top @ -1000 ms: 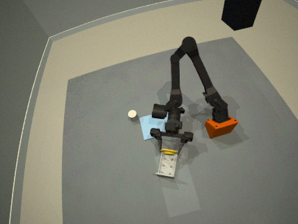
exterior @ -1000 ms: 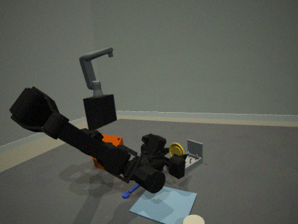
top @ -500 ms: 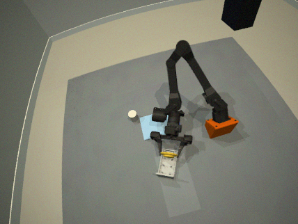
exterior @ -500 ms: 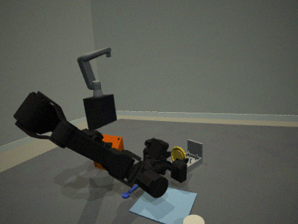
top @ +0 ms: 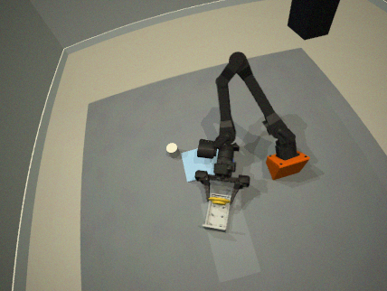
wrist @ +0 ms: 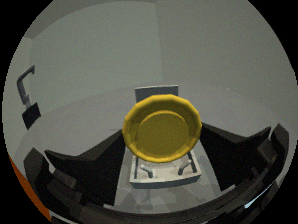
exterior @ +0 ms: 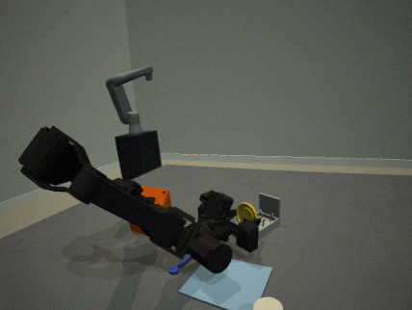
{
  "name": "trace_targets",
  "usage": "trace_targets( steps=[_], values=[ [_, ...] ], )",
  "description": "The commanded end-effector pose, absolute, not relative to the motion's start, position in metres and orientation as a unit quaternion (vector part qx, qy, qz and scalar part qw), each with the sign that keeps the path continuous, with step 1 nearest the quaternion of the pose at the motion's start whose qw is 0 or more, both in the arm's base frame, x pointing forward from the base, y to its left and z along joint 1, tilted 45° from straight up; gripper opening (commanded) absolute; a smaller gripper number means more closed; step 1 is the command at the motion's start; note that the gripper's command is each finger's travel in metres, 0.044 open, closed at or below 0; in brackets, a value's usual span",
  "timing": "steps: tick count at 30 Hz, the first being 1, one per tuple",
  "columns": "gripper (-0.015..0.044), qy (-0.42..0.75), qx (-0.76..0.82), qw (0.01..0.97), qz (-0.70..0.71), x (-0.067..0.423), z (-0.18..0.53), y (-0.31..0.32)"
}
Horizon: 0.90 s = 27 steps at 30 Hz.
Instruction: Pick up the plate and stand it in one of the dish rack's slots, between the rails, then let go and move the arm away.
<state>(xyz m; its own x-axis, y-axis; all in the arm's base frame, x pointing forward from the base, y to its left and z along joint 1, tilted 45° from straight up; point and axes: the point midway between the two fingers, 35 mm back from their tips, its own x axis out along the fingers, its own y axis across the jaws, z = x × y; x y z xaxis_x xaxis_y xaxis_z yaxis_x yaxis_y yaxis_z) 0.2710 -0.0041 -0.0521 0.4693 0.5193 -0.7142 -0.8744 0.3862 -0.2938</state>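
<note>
The yellow plate [top: 218, 199] [exterior: 246, 212] [wrist: 162, 128] stands upright between my fingers, over the near end of the grey dish rack [top: 217, 219] [exterior: 270, 208] [wrist: 145, 172]. My gripper [top: 220, 194] [exterior: 243, 222] [wrist: 162, 129] is shut on the plate's edges, the fingers on either side of it. In the wrist view the plate's lower edge is still above the rack's rails. The rack's tall end wall shows behind the plate.
A light blue mat [top: 192, 162] [exterior: 241, 284] lies beside the rack. A small white cylinder [top: 172, 147] [exterior: 268, 304] stands past the mat. The arm's orange base [top: 287, 164] [exterior: 156, 196] is nearby. A blue utensil [exterior: 179, 266] lies by the mat. A dark block [top: 313, 15] [exterior: 138, 153] stands far off.
</note>
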Motion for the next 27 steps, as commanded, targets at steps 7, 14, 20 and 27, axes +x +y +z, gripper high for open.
trace_targets(
  steps=[7,14,20,27],
  values=[
    [0.0368,0.265,-0.335,0.789,0.442,0.271,-0.052,-0.004],
    [0.0400,0.265,-0.335,0.789,0.442,0.271,-0.052,-0.004],
    [0.0400,0.269,-0.338,0.786,0.442,0.282,-0.021,0.026],
    [0.0400,0.259,-0.332,0.794,0.438,0.289,0.031,0.078]
  ],
)
